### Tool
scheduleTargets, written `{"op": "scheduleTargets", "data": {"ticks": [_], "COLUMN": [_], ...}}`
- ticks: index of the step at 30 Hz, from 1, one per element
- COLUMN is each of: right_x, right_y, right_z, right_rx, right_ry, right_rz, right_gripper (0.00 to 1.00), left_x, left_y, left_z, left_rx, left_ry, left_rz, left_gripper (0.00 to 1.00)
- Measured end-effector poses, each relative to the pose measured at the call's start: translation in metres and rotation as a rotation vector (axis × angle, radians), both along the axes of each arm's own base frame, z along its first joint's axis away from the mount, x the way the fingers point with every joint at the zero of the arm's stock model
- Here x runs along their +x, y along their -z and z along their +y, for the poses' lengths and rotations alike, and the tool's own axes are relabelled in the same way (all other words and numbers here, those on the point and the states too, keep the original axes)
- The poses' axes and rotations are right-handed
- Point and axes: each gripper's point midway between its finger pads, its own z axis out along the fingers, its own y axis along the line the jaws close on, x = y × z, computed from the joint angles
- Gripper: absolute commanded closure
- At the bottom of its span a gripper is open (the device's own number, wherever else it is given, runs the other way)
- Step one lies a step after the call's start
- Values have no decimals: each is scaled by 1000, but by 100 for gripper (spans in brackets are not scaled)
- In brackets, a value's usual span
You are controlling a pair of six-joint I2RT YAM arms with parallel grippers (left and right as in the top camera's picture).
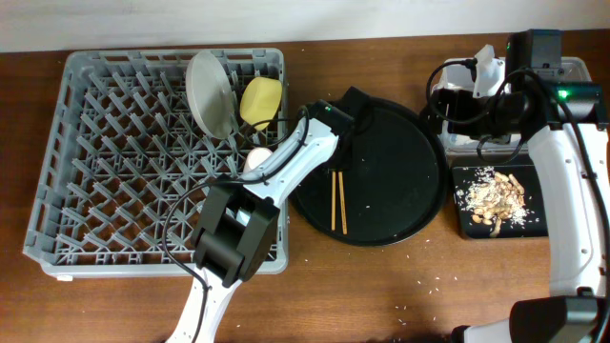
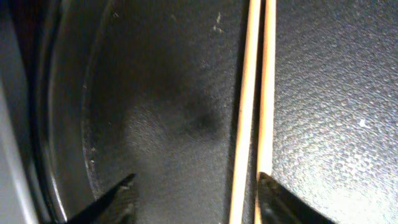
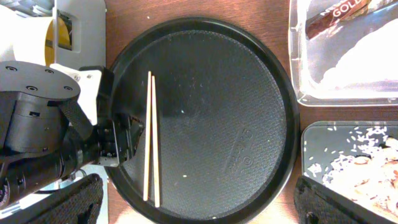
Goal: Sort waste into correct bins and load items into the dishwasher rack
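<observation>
The chopsticks (image 2: pixel 255 93) lie side by side on the round tray (image 1: pixel 400 162), their middle part lying between the jaws of the left gripper (image 2: pixel 199 199). Those jaws are spread and low over the tray. The sticks sit off-centre, just beside the right-hand fingertip (image 2: pixel 280 202) in the wrist view and well apart from the other. The right gripper (image 3: pixel 205 202) hangs above the tabletop with its jaws released wide, holding nothing. Beside the round tray, the tub (image 3: pixel 293 56) holds the wrapper (image 3: pixel 339 15) and the napkin (image 3: pixel 367 59).
</observation>
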Motion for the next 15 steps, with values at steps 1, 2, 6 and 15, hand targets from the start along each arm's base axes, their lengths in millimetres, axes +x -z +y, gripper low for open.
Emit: {"op": "scheduleTargets", "data": {"ticks": [1, 2, 6, 15], "right_x": [0, 0, 0, 0], "right_y": [0, 0, 0, 0], "right_z": [0, 0, 0, 0], "right_rx": [0, 0, 0, 0], "right_ry": [1, 0, 1, 0], "right_rz": [0, 0, 0, 0], "right_gripper": [1, 2, 1, 1], "left_x": [-1, -3, -20, -47], "left_y": [0, 1, 3, 8], "left_z": [-2, -3, -9, -4], "left_rx": [-9, -17, -58, -56], "left_ry": [2, 3, 24, 44], "left_rz": [8, 18, 103, 228], "left_gripper": [44, 44, 44, 51]}}
